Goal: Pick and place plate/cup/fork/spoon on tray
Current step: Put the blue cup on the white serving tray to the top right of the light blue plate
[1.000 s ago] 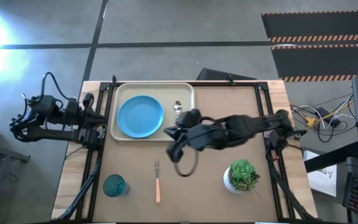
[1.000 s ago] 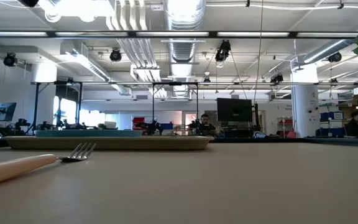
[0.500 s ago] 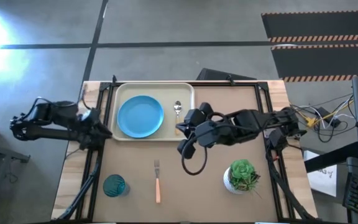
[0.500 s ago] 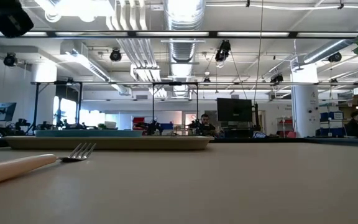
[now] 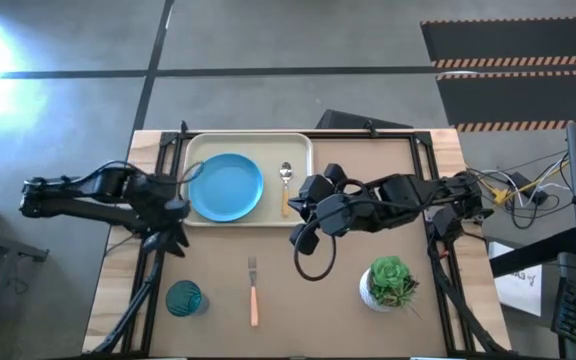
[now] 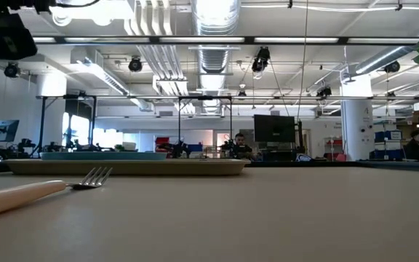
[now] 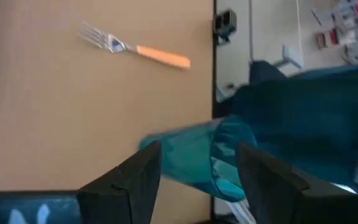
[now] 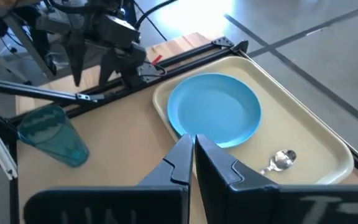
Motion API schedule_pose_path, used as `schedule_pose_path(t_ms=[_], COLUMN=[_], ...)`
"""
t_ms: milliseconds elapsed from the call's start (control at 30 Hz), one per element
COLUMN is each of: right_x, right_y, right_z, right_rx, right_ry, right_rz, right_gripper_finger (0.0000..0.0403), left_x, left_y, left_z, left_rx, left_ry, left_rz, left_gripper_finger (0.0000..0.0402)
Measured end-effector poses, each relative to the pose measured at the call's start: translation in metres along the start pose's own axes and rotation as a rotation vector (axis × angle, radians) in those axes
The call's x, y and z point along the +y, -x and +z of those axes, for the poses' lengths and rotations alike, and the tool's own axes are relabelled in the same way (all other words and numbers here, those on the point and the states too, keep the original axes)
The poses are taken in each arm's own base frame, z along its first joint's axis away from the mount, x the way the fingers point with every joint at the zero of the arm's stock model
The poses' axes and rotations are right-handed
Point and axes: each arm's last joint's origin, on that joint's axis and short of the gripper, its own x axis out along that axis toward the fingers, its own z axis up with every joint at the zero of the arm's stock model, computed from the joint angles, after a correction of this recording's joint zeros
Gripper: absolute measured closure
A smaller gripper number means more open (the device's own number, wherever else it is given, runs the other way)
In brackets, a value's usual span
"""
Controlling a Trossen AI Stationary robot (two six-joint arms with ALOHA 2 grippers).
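The cream tray (image 5: 303, 150) lies at the table's far left, with the sky-blue plate (image 5: 226, 187) and the orange-handled spoon (image 5: 286, 184) lying in it. The fork (image 5: 253, 291) lies on the table nearer the front, and the teal cup (image 5: 184, 298) stands at the near left. My left gripper (image 5: 172, 240) hangs open above the table just beyond the cup; in the left wrist view the cup (image 7: 225, 165) shows between its spread fingers (image 7: 138, 180), untouched. My right gripper (image 8: 191, 152) is shut and empty, in the air beside the tray's right edge.
A green plant in a white pot (image 5: 390, 282) stands at the near right. Black frame rails (image 5: 153, 270) run along the table's left and right sides. Bare tabletop lies between the fork and the plant.
My left gripper has swung from the table's left edge toward the near side and down toward the cup, rolling as it went, and has opened. My right gripper has drawn back from the spoon toward the table's right, staying shut. The spoon's handle now shows on the tray.
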Motion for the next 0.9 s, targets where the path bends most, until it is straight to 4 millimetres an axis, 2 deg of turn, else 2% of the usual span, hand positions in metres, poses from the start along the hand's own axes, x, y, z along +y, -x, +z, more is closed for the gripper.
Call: schedule_pose_path(t_ms=[267,433,667,900], right_x=[-0.002,-0.004,-0.004,-0.004], right_y=[0.001,0.001,0.001,0.001], right_z=[-0.004,-0.007,-0.008,-0.008], right_rx=[0.042,0.075,0.085,0.089], right_ry=[0.025,0.048,0.049,0.054], right_rz=[-0.007,-0.026,-0.013,-0.008], right_gripper_finger=[0.0394,0.0394,0.0394,0.0394], left_x=[0.002,-0.001,-0.021,-0.041], left_y=[-0.014,-0.014,-0.014,-0.033], left_z=[0.011,0.017,0.016,0.001], left_rx=[0.098,0.079,0.075,0.210], left_ry=[0.152,0.101,-0.025,-0.020], left_rz=[-0.030,0.018,0.072,0.082], left_gripper_finger=[0.0212,0.0212,0.0222,0.0261])
